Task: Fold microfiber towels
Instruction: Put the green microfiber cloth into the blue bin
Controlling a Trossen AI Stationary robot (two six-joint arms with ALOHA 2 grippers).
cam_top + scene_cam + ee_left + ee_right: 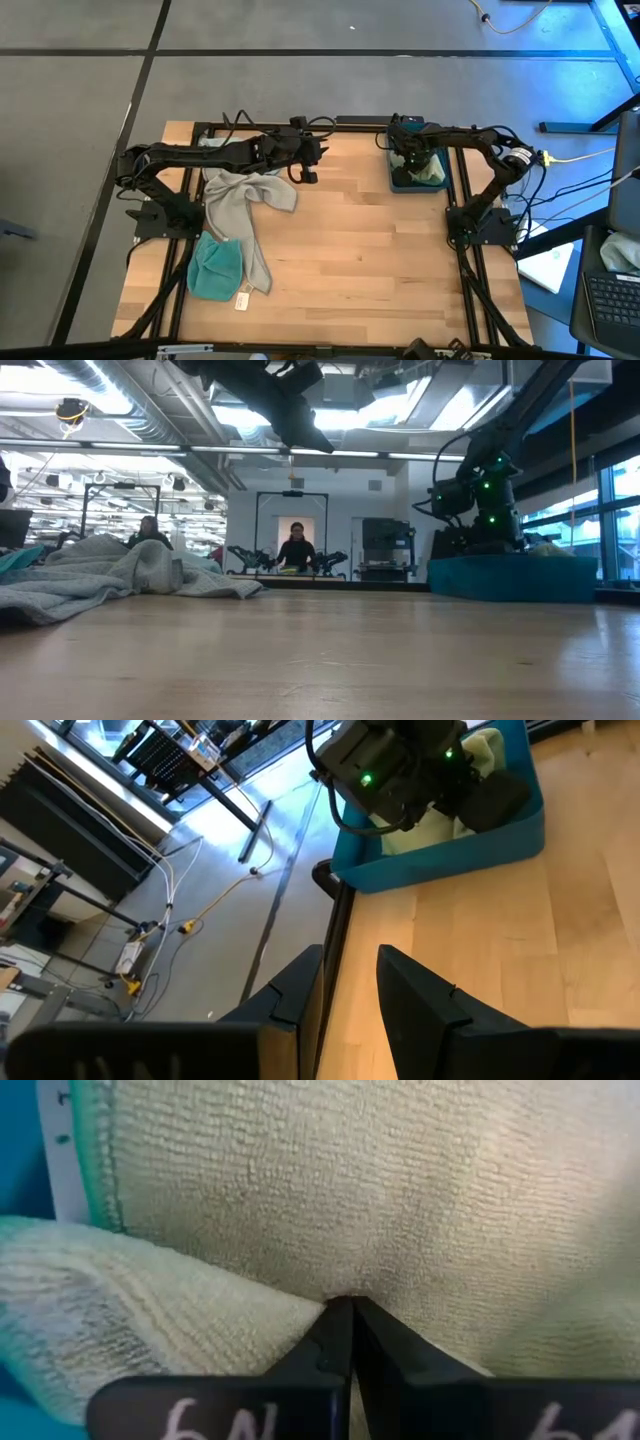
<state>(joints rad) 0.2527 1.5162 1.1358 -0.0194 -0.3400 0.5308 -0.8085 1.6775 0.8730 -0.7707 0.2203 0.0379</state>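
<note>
Our right gripper point(350, 1312) reaches down into the blue tray point(396, 182) and is clenched on a fold of the pale green towel point(330, 1190) there, likely to lift it out for folding. Our left gripper point(350, 982) waits above the table near its back edge, fingers slightly apart and empty, while a grey towel point(232, 205) and a teal towel point(214, 268) lie on the table's left side.

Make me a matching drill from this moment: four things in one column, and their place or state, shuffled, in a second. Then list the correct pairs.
Things
1. right gripper
2. left gripper
3. grey towel
4. teal towel

Place or state
A. crumpled near the table's left front edge
B. spread loosely on the table's left side
C. down in the blue tray, pinched on the pale green towel
D. raised over the table's back middle, holding nothing

Pairs: 1-C, 2-D, 3-B, 4-A
</note>
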